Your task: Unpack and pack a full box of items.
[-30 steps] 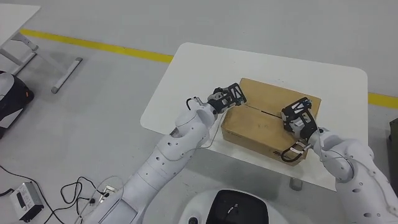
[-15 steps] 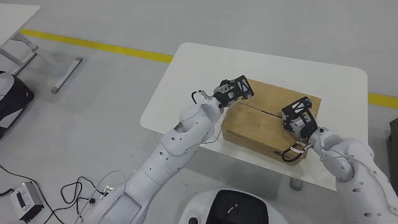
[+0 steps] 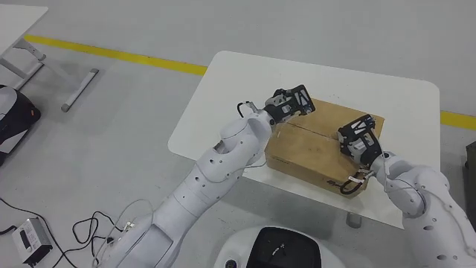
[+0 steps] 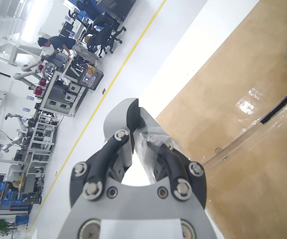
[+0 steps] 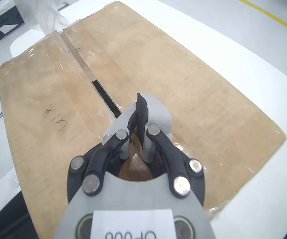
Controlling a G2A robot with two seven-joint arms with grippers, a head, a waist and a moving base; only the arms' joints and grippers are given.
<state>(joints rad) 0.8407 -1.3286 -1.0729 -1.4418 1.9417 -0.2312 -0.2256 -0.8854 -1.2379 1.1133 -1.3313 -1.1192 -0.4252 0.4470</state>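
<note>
The scene holds one cardboard box (image 3: 320,147), one strip of clear tape (image 5: 42,8), one counter (image 3: 223,89) and two end effectors: the left end effector (image 3: 300,99) and the right end effector (image 3: 356,131).

The shut flaps of the box (image 3: 316,145) hide whatever lies inside; the dark slit (image 5: 106,97) in their seam shows nothing. The box's end toward the desk's (image 3: 245,82) right edge lies partly under the right gripper (image 3: 357,134). The clear tape (image 4: 141,148) in the left gripper (image 4: 137,115) is crumpled between the fingers, its extent unclear.
</note>
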